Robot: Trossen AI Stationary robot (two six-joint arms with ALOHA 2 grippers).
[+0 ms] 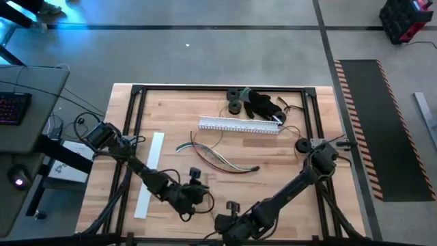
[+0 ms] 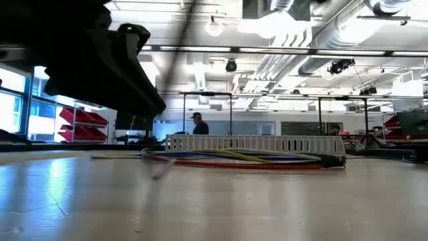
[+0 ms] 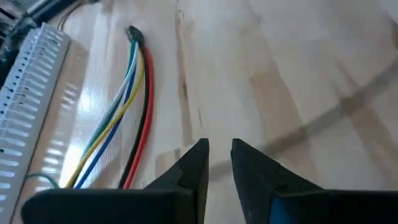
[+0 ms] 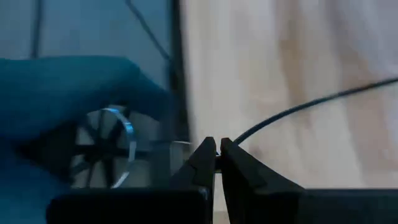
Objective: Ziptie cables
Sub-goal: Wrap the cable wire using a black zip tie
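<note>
Two arms bent low, left end effector (image 3: 217, 163) near cables (image 3: 124, 106)

The table (image 1: 273, 164) is pale wood with visible grain and a smooth, faintly glossy top that reflects light; a matt black metal frame (image 1: 218, 88) rims it. The cables (image 3: 127, 93) wear smooth, glossy plastic sheathing. The white duct (image 1: 239, 125) looks like slotted plastic, and the left tool (image 3: 219, 163) matt black

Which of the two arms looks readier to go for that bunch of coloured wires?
Probably the left. Its gripper faces the cables close ahead, fingers slightly apart. The right gripper points toward the table's edge, fingers nearly closed.
</note>
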